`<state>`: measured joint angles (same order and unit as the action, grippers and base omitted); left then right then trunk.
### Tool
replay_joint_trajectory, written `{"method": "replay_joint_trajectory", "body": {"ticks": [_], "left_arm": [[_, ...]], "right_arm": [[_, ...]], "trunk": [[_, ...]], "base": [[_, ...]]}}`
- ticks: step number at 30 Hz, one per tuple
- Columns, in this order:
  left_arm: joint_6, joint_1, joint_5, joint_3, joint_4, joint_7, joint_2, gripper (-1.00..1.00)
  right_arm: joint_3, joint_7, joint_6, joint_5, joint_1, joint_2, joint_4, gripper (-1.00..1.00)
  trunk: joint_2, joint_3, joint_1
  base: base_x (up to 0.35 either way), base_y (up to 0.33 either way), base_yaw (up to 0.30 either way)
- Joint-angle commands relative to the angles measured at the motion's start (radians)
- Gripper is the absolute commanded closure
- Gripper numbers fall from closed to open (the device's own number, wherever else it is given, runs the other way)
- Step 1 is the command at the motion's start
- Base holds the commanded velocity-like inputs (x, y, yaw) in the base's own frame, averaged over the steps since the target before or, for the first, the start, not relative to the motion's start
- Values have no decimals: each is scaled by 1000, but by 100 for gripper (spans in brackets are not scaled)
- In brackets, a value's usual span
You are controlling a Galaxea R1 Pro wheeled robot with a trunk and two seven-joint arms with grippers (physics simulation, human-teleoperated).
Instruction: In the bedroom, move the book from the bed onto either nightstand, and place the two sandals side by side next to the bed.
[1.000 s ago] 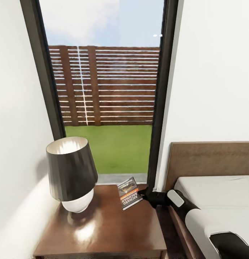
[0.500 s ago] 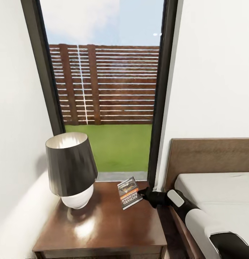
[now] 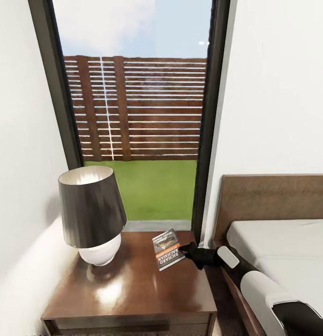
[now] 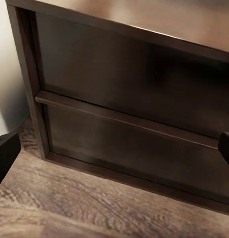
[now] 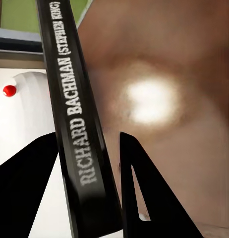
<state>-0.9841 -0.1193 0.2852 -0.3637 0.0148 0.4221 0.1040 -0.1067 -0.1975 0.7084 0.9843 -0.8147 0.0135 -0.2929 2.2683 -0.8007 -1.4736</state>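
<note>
The book (image 3: pixel 167 249), a dark paperback with an orange-red band, hangs tilted over the back right part of the nightstand (image 3: pixel 133 289). My right gripper (image 3: pixel 187 252) is shut on its right edge, reaching in from the bed (image 3: pixel 282 242) side. In the right wrist view the black spine of the book (image 5: pixel 77 124), reading "RICHARD BACHMAN", runs between the two fingers (image 5: pixel 144 188) above the glossy top. I cannot tell whether the book touches the wood. My left gripper (image 4: pixel 114 153) is open, low in front of the nightstand's dark front panel (image 4: pixel 129 74). The sandals are out of view.
A lamp (image 3: pixel 92 214) with a black shade and white base takes up the nightstand's left half. A tall window (image 3: pixel 138 116) stands behind it, white walls on both sides. The dark headboard (image 3: pixel 273 200) rises right of the nightstand. Wooden floor (image 4: pixel 94 203) lies below.
The head view has shifted, so lamp, nightstand and headboard sit higher in the picture. The book and right gripper keep their place in the picture, so they stand slightly lower against the tabletop.
</note>
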Motion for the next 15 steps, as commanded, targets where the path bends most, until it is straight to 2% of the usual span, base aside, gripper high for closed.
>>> {"method": "replay_joint_trajectory", "body": {"ticks": [1,15], "left_arm": [[-1,-1,8,-3,-1,10,0,-100],[-7,0,13,-3,-1,12,10,-100]], "right_arm": [[-8,-6,0,2,-1,1,0,100],[-5,-6,1,2,-1,2,0,100]], "trunk": [[8,-4,-4],[106,-48,-57]], "base": [[0,0,0],[0,0,0]]}}
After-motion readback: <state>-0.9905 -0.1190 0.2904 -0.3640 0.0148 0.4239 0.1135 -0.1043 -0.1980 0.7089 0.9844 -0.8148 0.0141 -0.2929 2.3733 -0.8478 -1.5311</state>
